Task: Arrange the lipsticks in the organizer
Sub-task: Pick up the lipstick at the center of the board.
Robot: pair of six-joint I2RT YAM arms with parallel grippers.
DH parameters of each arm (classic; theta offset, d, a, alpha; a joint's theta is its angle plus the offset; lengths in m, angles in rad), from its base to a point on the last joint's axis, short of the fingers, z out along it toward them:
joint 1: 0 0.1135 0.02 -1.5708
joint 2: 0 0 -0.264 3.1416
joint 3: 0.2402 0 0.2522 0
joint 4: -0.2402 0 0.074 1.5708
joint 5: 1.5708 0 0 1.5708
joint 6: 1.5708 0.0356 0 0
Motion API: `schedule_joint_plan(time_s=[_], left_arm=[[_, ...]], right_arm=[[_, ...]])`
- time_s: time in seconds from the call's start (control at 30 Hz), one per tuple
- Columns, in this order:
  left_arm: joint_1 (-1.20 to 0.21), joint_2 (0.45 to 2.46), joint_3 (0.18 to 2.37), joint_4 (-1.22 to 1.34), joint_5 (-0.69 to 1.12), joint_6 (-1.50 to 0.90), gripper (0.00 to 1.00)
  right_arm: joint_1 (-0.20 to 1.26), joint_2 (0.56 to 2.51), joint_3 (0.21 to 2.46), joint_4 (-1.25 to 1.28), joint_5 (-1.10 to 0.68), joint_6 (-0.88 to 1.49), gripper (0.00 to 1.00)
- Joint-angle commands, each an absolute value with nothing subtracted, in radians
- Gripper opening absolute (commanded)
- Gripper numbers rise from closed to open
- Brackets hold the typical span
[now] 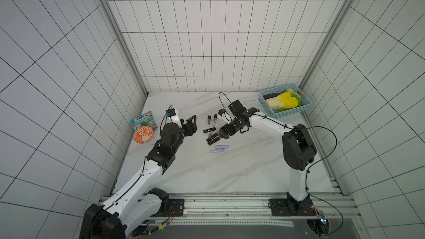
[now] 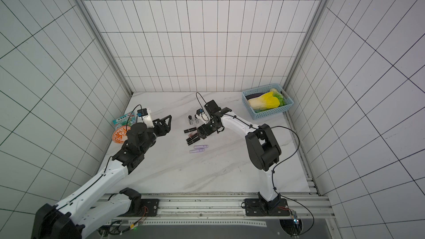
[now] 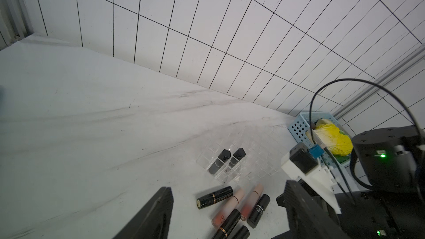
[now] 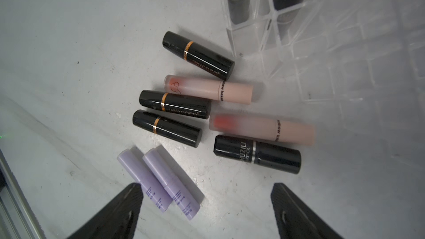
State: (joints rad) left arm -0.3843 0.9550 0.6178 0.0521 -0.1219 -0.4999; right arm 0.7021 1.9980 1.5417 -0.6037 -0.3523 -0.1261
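Two black lipsticks [image 3: 219, 160] upright in clear organizer [image 3: 230, 177].

Ahead of the matt, ribbed black plastic fingers [image 4: 115, 212] of the right gripper [image 4: 205, 188], glossy black lipsticks [image 4: 197, 52] with metallic bands, frosted translucent pink tubes [image 4: 208, 88] with matt pale caps and matt lilac tubes [image 4: 170, 180] lie on the smooth, veined marble tabletop [image 4: 69, 65] beside the clear, glossy plastic organizer [image 4: 299, 49].

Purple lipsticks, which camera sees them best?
The right wrist view: the purple lipsticks lie close up, side by side, printing visible. In both top views the purple lipsticks are tiny lilac slivers. The left wrist view misses them.
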Motion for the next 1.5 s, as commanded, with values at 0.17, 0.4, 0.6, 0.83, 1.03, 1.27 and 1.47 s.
schedule_joint_plan(time_s=[0.17, 0.4, 0.6, 0.83, 1.03, 1.27, 1.47], left_arm=[[-0.380, 0.946, 0.620, 0.074, -0.100, -0.481, 0.75], [-0.380, 0.960, 0.626, 0.074, -0.082, -0.476, 0.74], [-0.381, 0.965, 0.629, 0.075, -0.070, -0.471, 0.74], [-0.381, 0.962, 0.632, 0.075, -0.066, -0.460, 0.74], [-0.380, 0.961, 0.632, 0.074, -0.063, -0.458, 0.74], [-0.382, 0.967, 0.633, 0.078, -0.058, -0.457, 0.74], [-0.383, 0.985, 0.642, 0.080, -0.016, -0.456, 0.73]], right_arm=[[0.697, 2.075, 1.621, -0.607, -0.373, -0.161, 0.89], [0.681, 2.114, 1.638, -0.597, -0.389, -0.164, 0.88], [0.674, 2.137, 1.640, -0.597, -0.399, -0.163, 0.86], [0.666, 2.100, 1.586, -0.601, -0.377, -0.164, 0.87], [0.642, 1.958, 1.444, -0.533, -0.299, -0.126, 0.89], [0.642, 1.666, 1.201, -0.558, -0.086, -0.003, 0.92], [0.687, 1.584, 1.056, -0.645, 0.033, 0.073, 0.91]])
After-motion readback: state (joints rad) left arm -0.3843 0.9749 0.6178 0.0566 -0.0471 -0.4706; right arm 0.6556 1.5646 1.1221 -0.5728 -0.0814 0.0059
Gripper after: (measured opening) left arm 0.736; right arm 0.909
